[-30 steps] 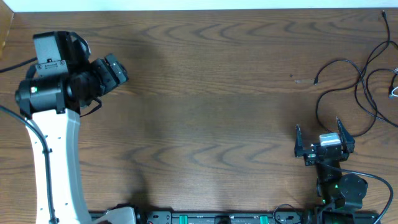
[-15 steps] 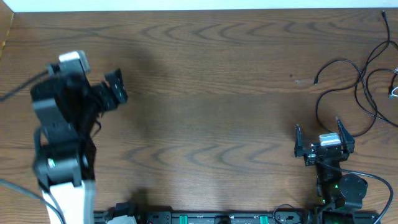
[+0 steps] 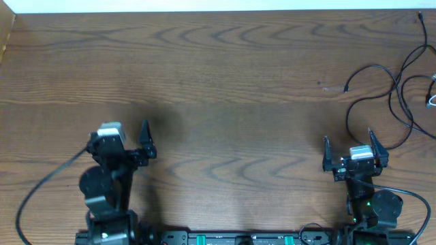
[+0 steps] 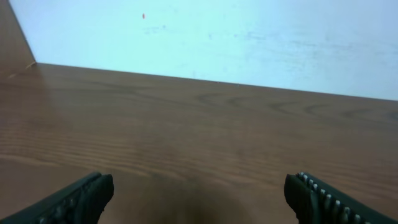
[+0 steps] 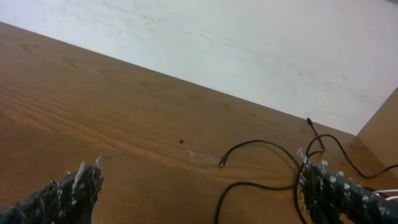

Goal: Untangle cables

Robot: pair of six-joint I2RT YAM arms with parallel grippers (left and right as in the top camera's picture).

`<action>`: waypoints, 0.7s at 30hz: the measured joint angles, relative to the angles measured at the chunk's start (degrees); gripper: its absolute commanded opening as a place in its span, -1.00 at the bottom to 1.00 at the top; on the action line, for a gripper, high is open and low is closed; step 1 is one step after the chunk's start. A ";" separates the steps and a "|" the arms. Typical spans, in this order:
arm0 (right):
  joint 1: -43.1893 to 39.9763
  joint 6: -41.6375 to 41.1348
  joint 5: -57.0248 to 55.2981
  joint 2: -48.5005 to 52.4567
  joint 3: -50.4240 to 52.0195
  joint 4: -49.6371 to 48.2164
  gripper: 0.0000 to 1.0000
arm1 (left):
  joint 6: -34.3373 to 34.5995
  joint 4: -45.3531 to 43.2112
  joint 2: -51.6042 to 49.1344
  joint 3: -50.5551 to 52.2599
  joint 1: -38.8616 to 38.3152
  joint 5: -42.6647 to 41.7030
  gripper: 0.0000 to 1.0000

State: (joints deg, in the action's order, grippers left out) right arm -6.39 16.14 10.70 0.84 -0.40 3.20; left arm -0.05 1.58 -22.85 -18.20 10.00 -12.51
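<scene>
Thin black cables (image 3: 371, 66) lie in loose overlapping loops at the table's far right, one small plug end (image 3: 347, 88) pointing left. A bit of white cable (image 3: 430, 101) shows at the right edge. My right gripper (image 3: 349, 141) stands open just in front of the loops, touching none. In the right wrist view the black cables (image 5: 249, 143) curve ahead and to the right of the open right gripper (image 5: 202, 193), close by its right finger (image 5: 336, 190). My left gripper (image 3: 120, 133) sits open at the front left, far from them; the left gripper (image 4: 199, 199) faces bare wood.
The wooden table (image 3: 218, 82) ends at a white wall along the back. A black base rail (image 3: 225, 238) with green lights runs along the front edge. A wooden side panel (image 5: 382, 124) rises at the right, another (image 4: 12, 31) at the left.
My left arm has swung down from its raised pose at the back left to a low pose at the front left. The right arm and the cables have not moved.
</scene>
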 measured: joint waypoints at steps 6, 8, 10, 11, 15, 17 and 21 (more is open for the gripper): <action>0.00 0.00 -0.02 0.00 0.00 -0.02 0.98 | 0.00 -1.68 9.20 8.96 0.00 0.42 0.86; 0.00 0.00 0.00 0.00 0.00 0.00 0.99 | -0.02 -1.70 12.26 11.13 -0.22 0.46 0.86; 0.00 0.00 0.00 -0.02 0.00 0.00 0.99 | -0.02 -1.86 13.97 12.20 -0.68 0.66 0.86; 0.00 0.00 0.00 0.00 0.00 0.00 0.99 | -0.02 -1.84 15.37 13.05 -1.07 0.85 0.86; 0.00 0.00 -0.02 0.00 0.00 0.00 0.99 | -0.02 -1.88 19.32 15.96 -1.88 0.87 0.86; 0.00 0.00 0.00 0.00 0.00 0.00 0.99 | -0.02 -1.38 20.72 17.11 -1.88 0.90 0.86; 0.00 0.00 0.00 0.00 0.00 0.00 0.98 | -0.02 -0.68 22.18 17.07 -1.88 1.68 0.86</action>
State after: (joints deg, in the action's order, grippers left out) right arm -6.39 16.14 10.70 0.84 -0.40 3.20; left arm -0.08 0.91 -0.67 -1.13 8.12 -10.83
